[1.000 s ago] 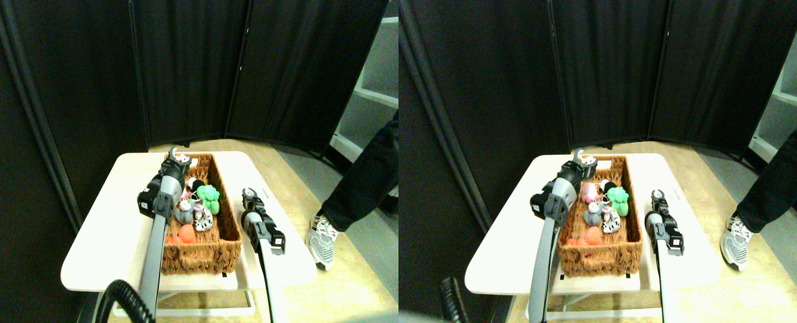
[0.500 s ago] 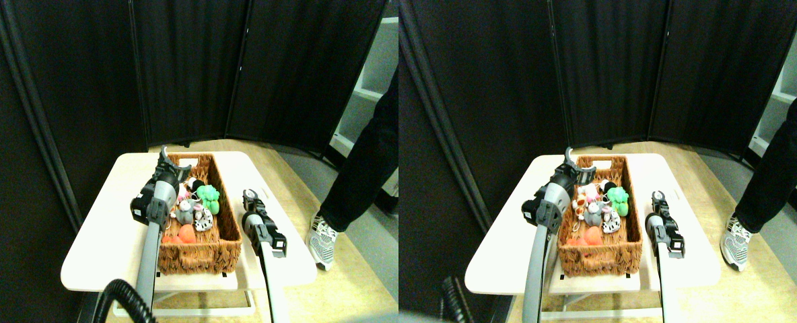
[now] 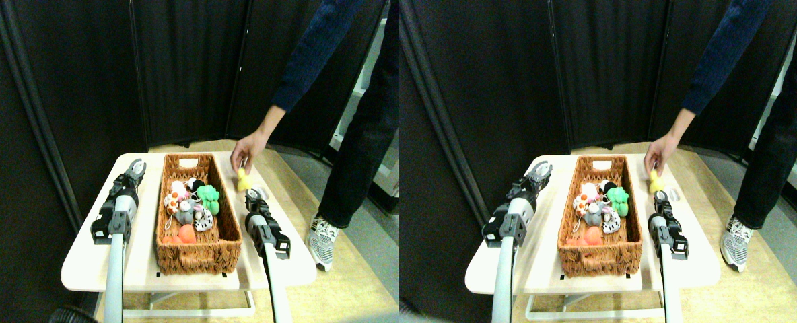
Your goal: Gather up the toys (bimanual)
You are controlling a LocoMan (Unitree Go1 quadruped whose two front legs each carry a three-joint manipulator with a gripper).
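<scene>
Beside the wicker basket, a yellow toy was set down by a person's hand (left gripper withdrawn leftward; jaw states of it and the right gripper could not be told), so collecting was resumed

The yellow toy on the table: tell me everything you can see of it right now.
The yellow toy is a small soft-looking figure, seemingly upright on the pale table, right of the basket and outside it. A person's hand reaches down from above and is at its top, touching or just letting go; I cannot tell which. The right gripper sits just in front of it, apart. Its shape is too small to make out.
</scene>
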